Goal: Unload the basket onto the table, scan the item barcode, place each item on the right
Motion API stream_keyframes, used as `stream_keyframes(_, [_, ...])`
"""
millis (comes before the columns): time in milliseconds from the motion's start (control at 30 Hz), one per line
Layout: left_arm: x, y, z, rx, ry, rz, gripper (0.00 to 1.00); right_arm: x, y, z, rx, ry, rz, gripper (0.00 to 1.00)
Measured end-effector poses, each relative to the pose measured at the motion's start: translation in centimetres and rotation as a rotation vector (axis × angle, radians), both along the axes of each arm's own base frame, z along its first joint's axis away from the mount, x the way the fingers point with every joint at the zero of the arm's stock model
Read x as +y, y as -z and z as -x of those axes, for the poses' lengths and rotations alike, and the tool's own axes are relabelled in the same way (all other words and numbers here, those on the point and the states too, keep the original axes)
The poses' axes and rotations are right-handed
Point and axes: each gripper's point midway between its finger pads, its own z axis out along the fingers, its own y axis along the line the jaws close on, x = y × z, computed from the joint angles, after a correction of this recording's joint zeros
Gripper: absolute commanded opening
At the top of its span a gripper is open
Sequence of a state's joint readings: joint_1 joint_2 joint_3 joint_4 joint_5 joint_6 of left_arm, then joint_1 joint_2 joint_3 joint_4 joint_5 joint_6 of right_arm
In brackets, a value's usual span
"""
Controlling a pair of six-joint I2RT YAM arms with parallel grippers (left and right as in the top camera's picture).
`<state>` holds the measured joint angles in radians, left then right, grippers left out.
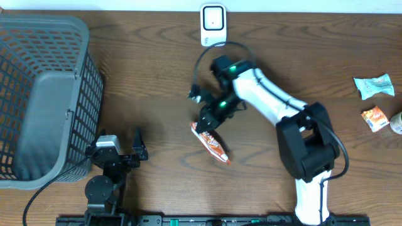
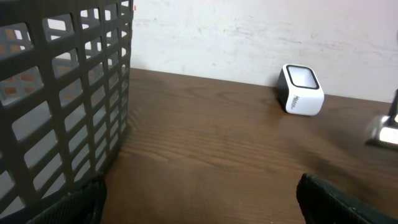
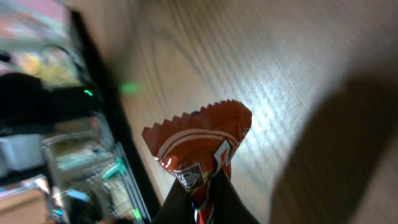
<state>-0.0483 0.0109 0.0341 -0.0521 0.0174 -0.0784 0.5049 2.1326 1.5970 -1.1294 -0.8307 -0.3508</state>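
Note:
An orange snack packet hangs near the middle of the table, and my right gripper is shut on its upper end. In the right wrist view the packet sticks out beyond the dark fingers, pinched between them, its zigzag edge farthest from the camera. The white barcode scanner stands at the table's far edge, its window also visible in the left wrist view. My left gripper rests open near the front left edge, holding nothing; its fingertips frame bare wood.
A large grey mesh basket fills the left side, close to the left gripper. At the far right lie a pale green packet, a small orange packet and part of another object.

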Motion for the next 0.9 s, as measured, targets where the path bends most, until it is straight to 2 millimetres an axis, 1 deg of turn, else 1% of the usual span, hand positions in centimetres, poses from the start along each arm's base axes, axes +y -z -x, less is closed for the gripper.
stream_keyframes(67, [0.0,0.0,0.0,0.000,0.000,0.000,0.98,-0.3,0.5,-0.4,0.029,0.019,-0.055,0.01])
stream_keyframes(233, [0.0,0.0,0.0,0.000,0.000,0.000,0.98,-0.1,2.5,0.3,0.104,0.009,-0.122,0.01])
stream_keyframes(433, [0.0,0.0,0.0,0.000,0.000,0.000,0.98,-0.1,3.8,0.0,0.082,-0.007,-0.124,0.01])
stream_keyframes(533, [0.0,0.0,0.0,0.000,0.000,0.000,0.98,-0.4,5.1,-0.4,0.059,-0.009,-0.090,0.03])
stream_keyframes(600, [0.0,0.0,0.0,0.000,0.000,0.000,0.98,-0.9,6.4,-1.1,0.044,0.010,-0.039,0.07])
stream_keyframes(667, [0.0,0.0,0.0,0.000,0.000,0.000,0.98,-1.3,6.9,-1.9,0.024,0.035,0.002,0.11])
stream_keyframes(767, [0.0,0.0,0.0,0.000,0.000,0.000,0.98,-2.1,7.6,-2.9,0.003,0.073,0.055,0.13])
stream_keyframes(833, [0.0,0.0,0.0,0.000,0.000,0.000,0.98,-2.5,7.6,-3.7,-0.005,0.102,0.062,0.23])
stream_keyframes(900, [0.0,0.0,0.0,0.000,0.000,0.000,0.98,-3.0,7.4,-4.4,-0.009,0.129,0.064,0.38])
